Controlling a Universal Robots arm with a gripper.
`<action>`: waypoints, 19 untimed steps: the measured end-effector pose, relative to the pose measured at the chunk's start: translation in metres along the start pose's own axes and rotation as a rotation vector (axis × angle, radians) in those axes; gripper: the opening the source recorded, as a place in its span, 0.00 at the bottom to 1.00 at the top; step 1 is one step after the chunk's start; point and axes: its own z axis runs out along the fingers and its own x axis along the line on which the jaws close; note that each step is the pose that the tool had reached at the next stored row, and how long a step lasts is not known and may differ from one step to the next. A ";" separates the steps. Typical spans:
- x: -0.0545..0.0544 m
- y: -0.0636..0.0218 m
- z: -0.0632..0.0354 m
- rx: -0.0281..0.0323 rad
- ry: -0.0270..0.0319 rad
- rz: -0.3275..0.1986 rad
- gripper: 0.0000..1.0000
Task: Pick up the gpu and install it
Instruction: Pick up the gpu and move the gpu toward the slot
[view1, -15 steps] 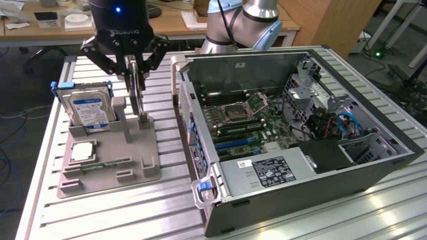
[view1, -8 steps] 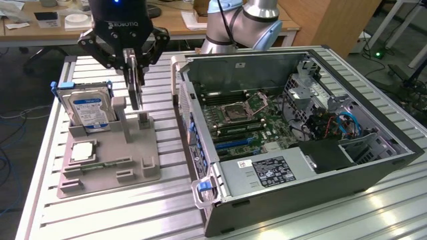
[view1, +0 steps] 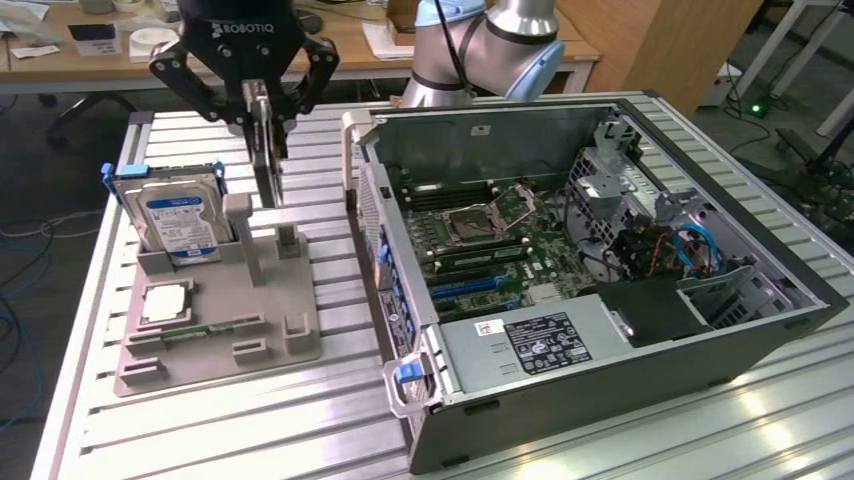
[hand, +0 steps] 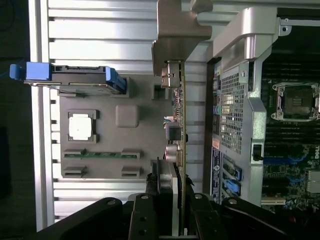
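pincer (view1: 266, 135) pinching upright gpu (hand: 179, 110) | ribbed metal table (view1: 200, 430) | wooden desk (view1: 27, 62) behind

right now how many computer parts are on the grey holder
3: hard drive standing, cpu flat beside it, memory stick lying by the cpu, not counting the gpu upright in the gripper.

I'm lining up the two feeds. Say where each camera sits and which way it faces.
Exterior view: set high, off the arm, looking down at a slant across the table at the tray and open case; the arm and gripper show.
Wrist view: on the wrist, looking straight down past the gripper at the gpu held on edge in the jaws.
Shared: gripper, gpu, tray, hard drive, case.
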 end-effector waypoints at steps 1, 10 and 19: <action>0.000 0.0000 -0.0019 0.0000 0.0001 0.000 0.28; 0.000 0.0000 -0.0069 0.0000 0.0000 0.000 0.28; -0.005 0.0001 -0.0069 0.0001 0.0002 0.000 0.28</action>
